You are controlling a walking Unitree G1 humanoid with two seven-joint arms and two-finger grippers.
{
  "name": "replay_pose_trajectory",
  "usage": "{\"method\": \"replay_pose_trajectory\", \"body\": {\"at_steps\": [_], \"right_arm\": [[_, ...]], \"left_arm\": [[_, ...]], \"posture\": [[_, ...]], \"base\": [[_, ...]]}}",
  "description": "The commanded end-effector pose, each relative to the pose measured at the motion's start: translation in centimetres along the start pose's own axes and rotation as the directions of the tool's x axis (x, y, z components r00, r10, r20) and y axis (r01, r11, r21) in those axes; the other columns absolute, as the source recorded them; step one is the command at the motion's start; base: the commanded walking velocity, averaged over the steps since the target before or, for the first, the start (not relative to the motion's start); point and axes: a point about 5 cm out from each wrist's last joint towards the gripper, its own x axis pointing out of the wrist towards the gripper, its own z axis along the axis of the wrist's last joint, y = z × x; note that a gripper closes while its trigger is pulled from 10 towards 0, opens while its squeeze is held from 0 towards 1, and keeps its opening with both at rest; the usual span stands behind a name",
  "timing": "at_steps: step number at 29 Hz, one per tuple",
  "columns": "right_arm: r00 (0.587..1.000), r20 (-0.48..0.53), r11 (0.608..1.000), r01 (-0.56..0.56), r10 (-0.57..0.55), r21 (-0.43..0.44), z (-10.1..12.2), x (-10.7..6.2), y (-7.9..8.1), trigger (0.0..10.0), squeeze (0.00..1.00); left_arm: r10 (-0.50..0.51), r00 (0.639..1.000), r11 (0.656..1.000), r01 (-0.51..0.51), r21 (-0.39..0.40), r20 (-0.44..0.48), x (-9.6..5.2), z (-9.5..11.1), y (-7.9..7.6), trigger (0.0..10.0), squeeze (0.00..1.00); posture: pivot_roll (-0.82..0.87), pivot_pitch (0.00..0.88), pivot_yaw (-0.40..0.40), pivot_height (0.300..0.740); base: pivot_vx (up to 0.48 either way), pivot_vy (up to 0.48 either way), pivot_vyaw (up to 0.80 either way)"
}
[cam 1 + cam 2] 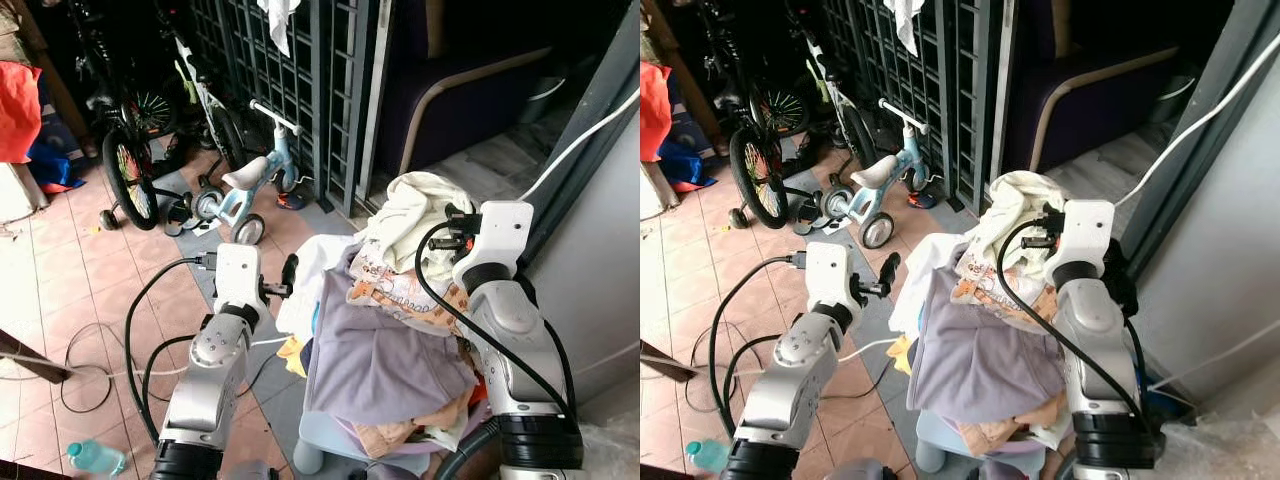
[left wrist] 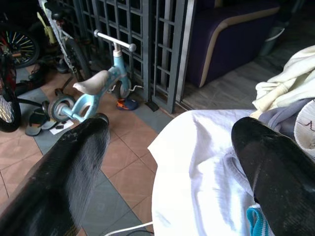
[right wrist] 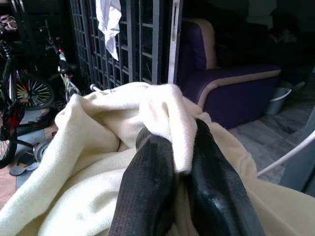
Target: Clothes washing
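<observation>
Right gripper (image 3: 172,162), fingers clenched on a fold of the cream knitted garment (image 3: 88,162), which lies atop the heaped laundry pile (image 1: 385,355) in a pale plastic basket (image 1: 325,440). Left gripper (image 2: 167,162), fingers spread wide and holding nothing, poised beside the white cloth (image 2: 197,167) at the pile's left edge. Beyond: light-blue child's balance bike (image 1: 240,190), dark metal grille (image 1: 290,80).
</observation>
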Motion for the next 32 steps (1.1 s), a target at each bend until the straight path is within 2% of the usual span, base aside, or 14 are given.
{"method": "replay_pose_trajectory", "body": {"at_steps": [1,4,25,32], "right_arm": [[1.000,0.023,1.000,-0.016,0.016,0.000,0.46,0.15,0.40,10.0,0.00],[1.000,0.023,1.000,-0.021,0.021,0.000,0.45,0.15,0.45,10.0,0.00],[0.999,0.017,0.999,-0.033,0.033,0.000,0.35,0.28,0.67,10.0,0.00],[0.999,0.026,1.000,-0.031,0.031,-0.005,0.54,0.40,0.55,10.0,0.00]], "left_arm": [[0.006,1.000,1.000,-0.006,0.005,-0.011,-0.03,-0.21,0.19,10.0,0.00],[0.003,1.000,1.000,-0.003,0.003,-0.013,-0.08,-0.26,0.14,10.0,0.00],[0.000,1.000,1.000,0.000,0.002,-0.026,-0.07,-0.37,0.03,10.0,0.00],[0.005,1.000,1.000,-0.005,-0.013,-0.015,-0.10,-0.29,0.11,10.0,0.00]], "posture": [[-0.05,0.000,0.004,0.740],[-0.05,0.000,0.003,0.740],[-0.05,0.000,0.003,0.740],[-0.05,0.000,0.004,0.740]], "base": [[0.000,0.000,0.00],[0.000,0.000,0.00],[-0.258,0.000,0.00],[0.000,0.000,0.00]]}}
